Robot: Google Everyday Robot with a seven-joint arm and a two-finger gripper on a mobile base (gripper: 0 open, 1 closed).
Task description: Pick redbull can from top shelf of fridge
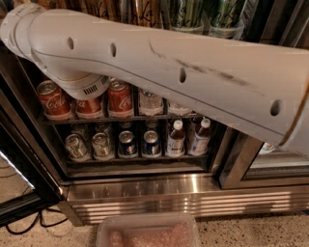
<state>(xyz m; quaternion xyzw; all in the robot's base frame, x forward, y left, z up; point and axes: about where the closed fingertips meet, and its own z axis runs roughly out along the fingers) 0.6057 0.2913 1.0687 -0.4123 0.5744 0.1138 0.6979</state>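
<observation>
My arm (183,72) crosses the frame from upper left to right, a broad white casing that covers most of the fridge (159,190) opening. My end effector is outside the frame, so I cannot tell whether it is clenched or released.

The top shelf (224,33) shows only along the upper edge, above my arm. Tall slim cans (186,12) stand there in clear trays, gold toward the left and green toward the right. I cannot tell from here which is the redbull can.

Below my arm, the middle rack carries red cola cans (53,99) on the left and a water bottle (150,101) to their right. The lowest rack holds short cans (128,144) at left and centre (two are blue and silver) and white-capped bottles (176,137) at right.

The stainless base runs across the near side. A clear plastic container (147,231) sits on the speckled floor just before it. The dark door frame (19,159) stands at left, with a cable (29,224) beneath.
</observation>
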